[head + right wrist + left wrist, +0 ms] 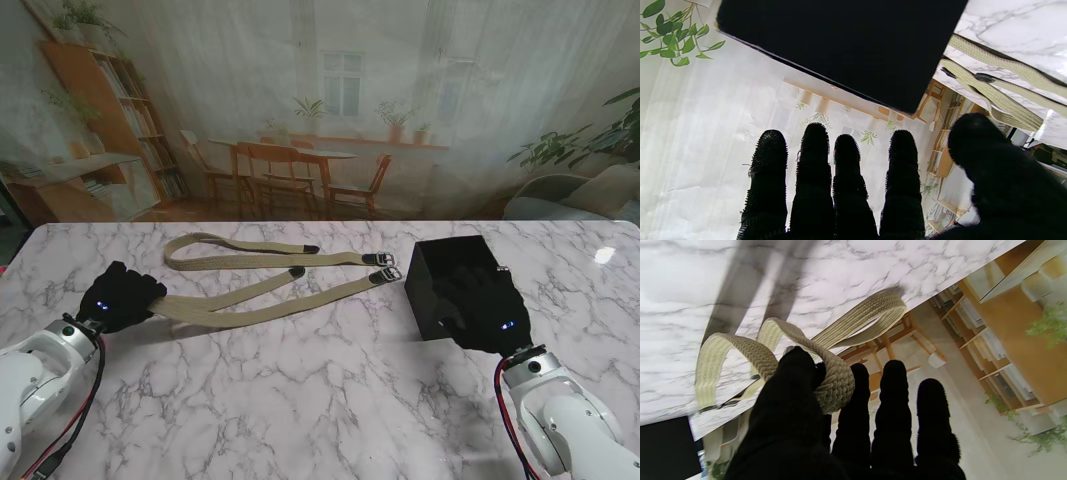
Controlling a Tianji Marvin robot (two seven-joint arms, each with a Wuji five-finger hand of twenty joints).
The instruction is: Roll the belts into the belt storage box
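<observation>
bare marble table (300, 400) nearer to me; belts (270, 290) and black box (440, 275) block the far side

Two beige woven belts (270, 285) lie unrolled left of the black box (447, 272)

Hidden and cropped

Right hand (487, 308) covers the box's (440, 270) four-o'clock corner; belt buckles (383, 266) too small to read.

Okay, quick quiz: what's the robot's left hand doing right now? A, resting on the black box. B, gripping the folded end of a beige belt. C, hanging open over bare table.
B: the left hand has a loop of the beige belt pinched between thumb and fingers, away from the black box.
</observation>
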